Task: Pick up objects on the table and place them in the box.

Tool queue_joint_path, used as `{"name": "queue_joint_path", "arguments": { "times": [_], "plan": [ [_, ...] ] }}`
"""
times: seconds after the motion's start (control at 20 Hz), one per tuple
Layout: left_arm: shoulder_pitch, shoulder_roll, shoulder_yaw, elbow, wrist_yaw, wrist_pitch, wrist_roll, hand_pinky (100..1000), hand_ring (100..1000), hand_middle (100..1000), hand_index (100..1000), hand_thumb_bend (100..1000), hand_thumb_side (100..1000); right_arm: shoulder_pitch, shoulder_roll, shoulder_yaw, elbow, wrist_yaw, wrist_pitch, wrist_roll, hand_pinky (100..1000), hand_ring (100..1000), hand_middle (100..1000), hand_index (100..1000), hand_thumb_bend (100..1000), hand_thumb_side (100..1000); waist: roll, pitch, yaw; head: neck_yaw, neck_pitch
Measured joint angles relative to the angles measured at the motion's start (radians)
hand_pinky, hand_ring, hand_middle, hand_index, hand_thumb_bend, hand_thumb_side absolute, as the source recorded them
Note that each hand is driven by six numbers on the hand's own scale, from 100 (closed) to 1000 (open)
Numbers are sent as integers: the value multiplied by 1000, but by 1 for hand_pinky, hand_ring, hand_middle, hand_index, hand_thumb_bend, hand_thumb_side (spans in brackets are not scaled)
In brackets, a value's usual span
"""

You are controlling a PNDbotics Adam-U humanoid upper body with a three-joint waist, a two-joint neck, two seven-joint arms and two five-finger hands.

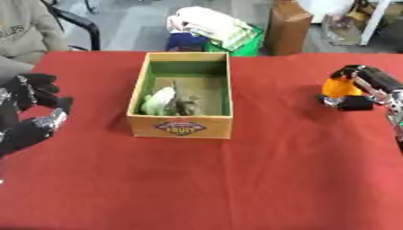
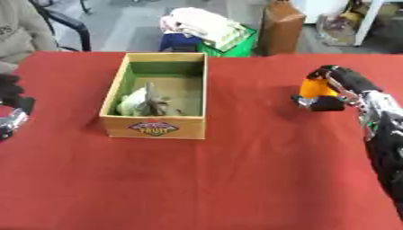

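Right hand [image 2: 334, 92] fingers curled round orange object [image 2: 316, 88] at desk [image 1: 236, 179] right side, well apart from box [image 1: 182, 126]. Lift clear, carry left over box opening, then release. Left hand [image 1: 31, 117] idle, fingers relaxed.

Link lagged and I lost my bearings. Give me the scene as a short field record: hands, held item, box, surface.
right hand: curled round an orange object, at the table's right side
orange object: in the right hand's grip, right of the box and apart from it
left hand: idle at the left edge, fingers relaxed, holding nothing
box: wooden, open top, mid-table
box contents: pale green item and a darker one beside it
table: red cloth
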Motion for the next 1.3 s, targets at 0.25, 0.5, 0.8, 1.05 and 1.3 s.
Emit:
{"name": "queue_joint_path", "arguments": {
  "times": [0.25, 0.5, 0.8, 1.05, 1.3],
  "plan": [
    [0, 0, 0, 0, -1, 0, 0, 612, 583, 572, 740, 337, 185, 0, 0, 0, 2, 27, 16, -28, 472, 585, 698, 762, 100, 482, 2, 0, 2, 0, 0],
    [0, 0, 0, 0, -1, 0, 0, 612, 583, 572, 741, 336, 185, 0, 1, 0, 2, 37, 13, -57, 452, 568, 685, 749, 100, 381, 2, 0, 2, 0, 0],
    [0, 0, 0, 0, -1, 0, 0, 613, 584, 573, 741, 334, 185, 1, 1, 13, 8, 59, -5, -57, 657, 799, 831, 861, 203, 650, 2, 0, 1, -1, 0],
    [1, 0, 0, 0, -1, -1, -1, 613, 584, 573, 741, 333, 184, 1, 0, 19, 7, 121, -17, -26, 757, 871, 894, 918, 311, 690, 2, -1, 0, -2, 0],
    [3, 0, 0, 0, -1, -1, -1, 612, 584, 573, 741, 333, 184, 1, -9, 18, -6, 199, -3, -49, 708, 839, 889, 931, 176, 639, 2, -2, 0, -4, 0]
  ]
}}
